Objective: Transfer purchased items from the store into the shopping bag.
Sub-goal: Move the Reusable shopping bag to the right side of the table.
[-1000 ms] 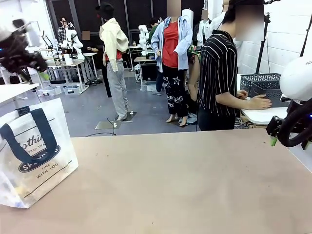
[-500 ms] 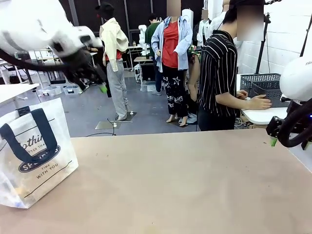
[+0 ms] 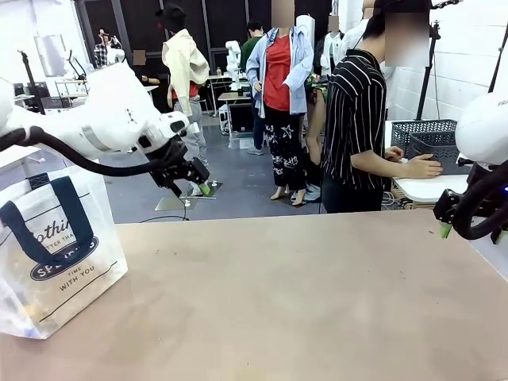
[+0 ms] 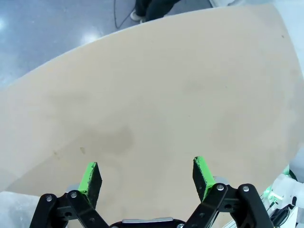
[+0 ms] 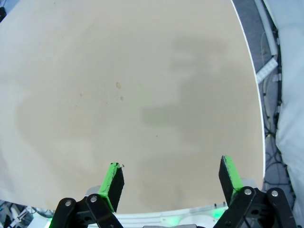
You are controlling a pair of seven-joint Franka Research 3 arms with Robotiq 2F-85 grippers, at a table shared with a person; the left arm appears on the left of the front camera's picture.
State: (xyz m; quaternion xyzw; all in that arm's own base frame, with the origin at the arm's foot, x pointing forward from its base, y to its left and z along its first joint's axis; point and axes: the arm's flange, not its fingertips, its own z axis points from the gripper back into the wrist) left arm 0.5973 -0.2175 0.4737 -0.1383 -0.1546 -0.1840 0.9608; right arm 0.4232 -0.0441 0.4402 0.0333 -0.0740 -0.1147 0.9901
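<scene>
Both hands are hanging with fingers apart over the bare table [image 3: 317,294]: the left hand [image 3: 196,184] beyond the shopping bag [image 3: 55,246], the right hand [image 3: 444,226] at the table's far right edge.

Looks like a robotics lab or workshop set up as a mock shop: grey polished concrete floor [image 3: 151,178], a white painted brick wall [image 3: 468,55] on the right, dark curtains at the back. Farther off, metal-legged workbenches [image 3: 111,111] crowded with gear and a tripod stand [image 3: 32,75], cables trailing on the floor. Up close, a broad tan table [image 3: 317,294] with a printed shopping bag [image 3: 55,254] at its left edge, a person in a striped shirt [image 3: 357,119] standing by a white side table [image 3: 429,188], and a dark mesh basket [image 3: 425,135] beyond it.
</scene>
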